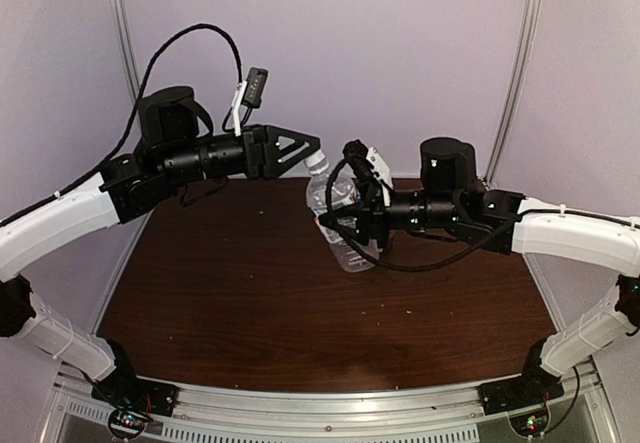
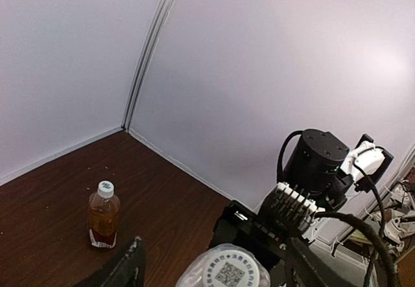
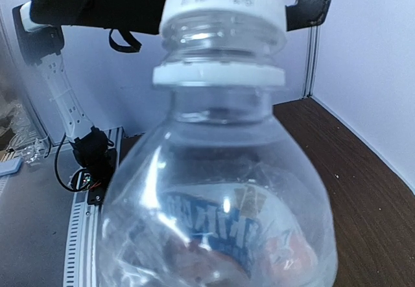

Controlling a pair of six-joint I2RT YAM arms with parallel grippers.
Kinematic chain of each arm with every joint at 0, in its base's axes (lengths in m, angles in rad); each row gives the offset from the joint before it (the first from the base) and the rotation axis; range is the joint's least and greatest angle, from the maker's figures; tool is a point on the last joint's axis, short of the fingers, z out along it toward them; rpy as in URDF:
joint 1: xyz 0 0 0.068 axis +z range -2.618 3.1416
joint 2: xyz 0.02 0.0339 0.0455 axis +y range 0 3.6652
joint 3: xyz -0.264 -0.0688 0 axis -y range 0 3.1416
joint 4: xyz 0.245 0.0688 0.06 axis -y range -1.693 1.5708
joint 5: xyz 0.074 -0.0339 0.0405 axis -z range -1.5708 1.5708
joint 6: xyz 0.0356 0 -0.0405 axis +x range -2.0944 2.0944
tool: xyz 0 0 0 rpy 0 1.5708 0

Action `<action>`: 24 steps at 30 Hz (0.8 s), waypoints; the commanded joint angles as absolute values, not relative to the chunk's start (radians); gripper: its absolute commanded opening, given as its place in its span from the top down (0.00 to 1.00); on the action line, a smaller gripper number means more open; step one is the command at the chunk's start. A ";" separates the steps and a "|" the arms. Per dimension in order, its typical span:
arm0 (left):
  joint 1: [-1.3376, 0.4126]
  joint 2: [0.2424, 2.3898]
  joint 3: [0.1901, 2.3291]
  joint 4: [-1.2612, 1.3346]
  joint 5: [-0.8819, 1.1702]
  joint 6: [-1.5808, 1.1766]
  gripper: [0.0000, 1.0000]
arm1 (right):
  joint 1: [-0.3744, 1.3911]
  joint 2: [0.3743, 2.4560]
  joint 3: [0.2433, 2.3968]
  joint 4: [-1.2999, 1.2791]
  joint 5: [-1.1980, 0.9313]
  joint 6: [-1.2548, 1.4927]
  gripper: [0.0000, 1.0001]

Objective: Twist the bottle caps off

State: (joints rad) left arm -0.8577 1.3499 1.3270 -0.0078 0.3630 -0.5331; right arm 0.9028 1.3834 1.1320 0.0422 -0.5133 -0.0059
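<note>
White screw cap [image 3: 224, 5] is shown seated on the neck of the clear bottle [image 3: 220, 190], just above a white collar ring [image 3: 219, 74]. A printed date code is visible on the cap's side wall, and a square printed code is seen on its top face from the left wrist view. A blue-and-white label is carried on the bottle's lower body. The clear bottle is located over the far middle of the table [image 1: 250, 293] and leans slightly, with its cap end turned toward the left arm. Its base is held clear of the tabletop.

The bottle's body is clasped by the right gripper [image 1: 345, 225], whose jaws are pressed against its sides in the top view. The left gripper [image 1: 312, 155] is positioned at the cap with its jaws spread. In the left wrist view one finger [image 2: 126, 269] is seen standing apart from the cap's rim, with tabletop visible between them, so nothing is grasped by it.

An amber bottle [image 2: 104, 217] with a red-and-white label is seen upright on the dark wood-grain tabletop, well apart from the clear bottle and near a corner where two pale walls [image 1: 400, 53] meet. It is closed by a second white cap [image 2: 106, 187]. Both arm bases are carried on an aluminium rail [image 1: 330, 403] at the near edge.
</note>
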 commanded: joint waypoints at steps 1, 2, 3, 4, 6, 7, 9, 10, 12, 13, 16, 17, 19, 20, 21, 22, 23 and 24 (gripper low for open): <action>-0.801 1.302 1.304 0.080 0.543 -0.483 0.21 | 0.899 1.347 1.123 0.065 -0.661 -0.036 0.59; -0.793 1.300 1.305 0.080 0.592 -0.461 0.20 | 0.899 1.347 1.122 0.066 -0.687 -0.037 0.59; -0.788 1.299 1.305 0.079 0.632 -0.446 0.18 | 0.899 1.348 1.122 0.067 -0.712 -0.037 0.59; -0.786 1.300 1.307 0.079 0.677 -0.428 0.16 | 0.898 1.350 1.123 0.067 -0.735 -0.037 0.59; -0.785 1.298 1.307 0.084 0.755 -0.399 0.13 | 0.899 1.356 1.128 0.069 -0.780 -0.035 0.59; -0.785 1.297 1.307 0.090 0.800 -0.390 0.12 | 0.899 1.359 1.131 0.068 -0.799 -0.034 0.59; -0.785 1.296 1.305 0.103 0.852 -0.375 0.10 | 0.899 1.365 1.137 0.068 -0.835 -0.029 0.59; -0.785 1.297 1.305 0.106 0.872 -0.365 0.10 | 0.899 1.369 1.140 0.071 -0.851 -0.026 0.59; -0.785 1.300 1.305 0.106 0.901 -0.339 0.09 | 0.899 1.374 1.146 0.073 -0.871 -0.020 0.59; -0.785 1.303 1.307 0.106 0.911 -0.330 0.09 | 0.899 1.376 1.149 0.074 -0.879 -0.016 0.59; -0.784 1.317 1.309 0.109 0.932 -0.315 0.10 | 0.899 1.380 1.156 0.076 -0.899 -0.010 0.59; -0.784 1.324 1.310 0.112 0.942 -0.315 0.11 | 0.899 1.381 1.158 0.077 -0.901 -0.009 0.59; -0.784 1.339 1.310 0.123 0.957 -0.314 0.13 | 0.899 1.382 1.158 0.079 -0.906 -0.006 0.59; -0.784 1.346 1.311 0.127 0.965 -0.317 0.15 | 0.899 1.380 1.158 0.080 -0.907 -0.005 0.59; -0.785 1.354 1.312 0.133 0.973 -0.319 0.17 | 0.899 1.380 1.159 0.080 -0.908 -0.003 0.59; -0.784 1.364 1.314 0.136 0.980 -0.321 0.19 | 0.899 1.379 1.158 0.081 -0.908 -0.003 0.59; -0.784 1.371 1.315 0.142 0.989 -0.326 0.21 | 0.899 1.379 1.158 0.081 -0.908 -0.003 0.59; -0.784 1.377 1.315 0.150 0.997 -0.332 0.22 | 0.899 1.379 1.157 0.081 -0.909 -0.003 0.59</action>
